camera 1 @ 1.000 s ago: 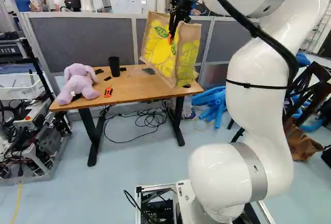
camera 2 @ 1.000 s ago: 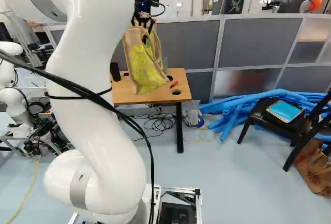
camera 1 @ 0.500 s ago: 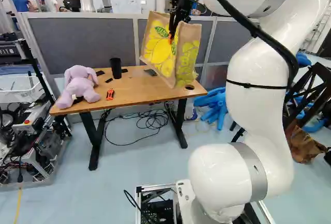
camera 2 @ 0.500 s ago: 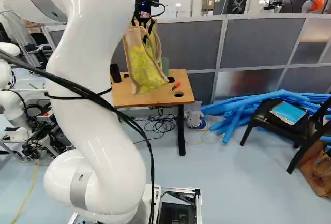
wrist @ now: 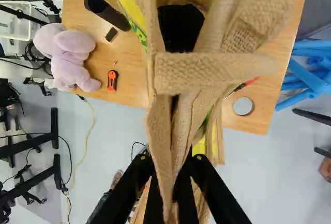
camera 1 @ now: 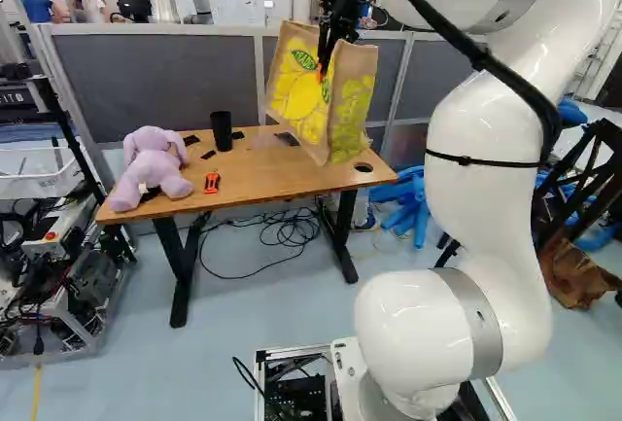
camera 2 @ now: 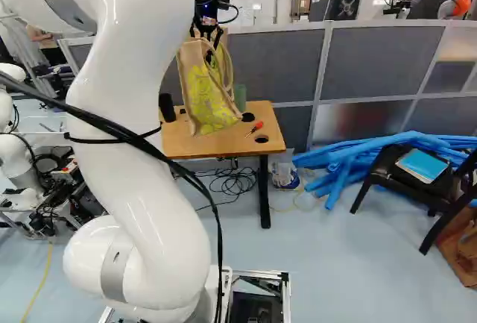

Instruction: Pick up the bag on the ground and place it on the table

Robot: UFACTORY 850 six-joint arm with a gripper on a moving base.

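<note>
Jaws nearly closed, pinching the jute tote bag [camera 1: 299,95] up top, likely to land it base-first on the wooden tabletop [camera 1: 262,170]

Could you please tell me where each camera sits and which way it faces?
Left base view: on the base, behind and left of the arm, facing ahead and slightly down towards the bag and table; the arm stands right of the middle.
Right base view: behind and right of the arm, facing similarly; the arm stands left of the middle.
Wrist view: on the wrist, looking down along the gripper, past the bag to the table; both fingers show.
Shared: both base views show the arm, bag, table and black cup.
</note>
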